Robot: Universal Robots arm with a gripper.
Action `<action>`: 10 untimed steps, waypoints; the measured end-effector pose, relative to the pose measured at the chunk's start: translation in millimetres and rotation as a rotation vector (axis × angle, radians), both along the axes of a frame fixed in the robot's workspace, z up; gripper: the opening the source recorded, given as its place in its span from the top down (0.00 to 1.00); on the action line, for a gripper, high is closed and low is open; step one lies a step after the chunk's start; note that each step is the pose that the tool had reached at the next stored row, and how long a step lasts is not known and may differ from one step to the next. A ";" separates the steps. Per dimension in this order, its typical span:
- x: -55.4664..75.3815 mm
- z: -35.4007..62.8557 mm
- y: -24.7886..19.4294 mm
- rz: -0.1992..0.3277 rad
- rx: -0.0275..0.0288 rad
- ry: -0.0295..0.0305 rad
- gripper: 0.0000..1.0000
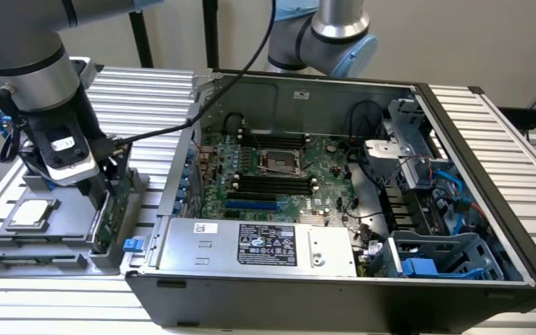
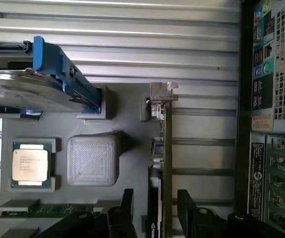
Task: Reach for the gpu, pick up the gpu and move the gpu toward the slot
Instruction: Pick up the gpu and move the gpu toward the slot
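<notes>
Right now the end effector (image 2: 156,199) hangs spread open astride the gpu (image 2: 167,148), whose long edge runs straight between its fingers (image 2: 127,208)

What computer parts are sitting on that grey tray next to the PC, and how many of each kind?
Green circuit boards: 2 (gpu, memory stick)
Silver processor chip: 1
Blue-framed hard drive: 1
Total: 4 on the grey tray
</notes>
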State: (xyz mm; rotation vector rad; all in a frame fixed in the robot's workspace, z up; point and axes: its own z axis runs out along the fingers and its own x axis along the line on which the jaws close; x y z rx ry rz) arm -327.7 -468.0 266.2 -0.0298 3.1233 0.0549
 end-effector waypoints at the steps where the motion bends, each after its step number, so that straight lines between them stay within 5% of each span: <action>1: -0.1 -1.8 -0.1 0.000 -0.0002 -0.0003 0.52; 10: -0.8 -18.2 -0.2 0.000 -0.0066 -0.0027 0.52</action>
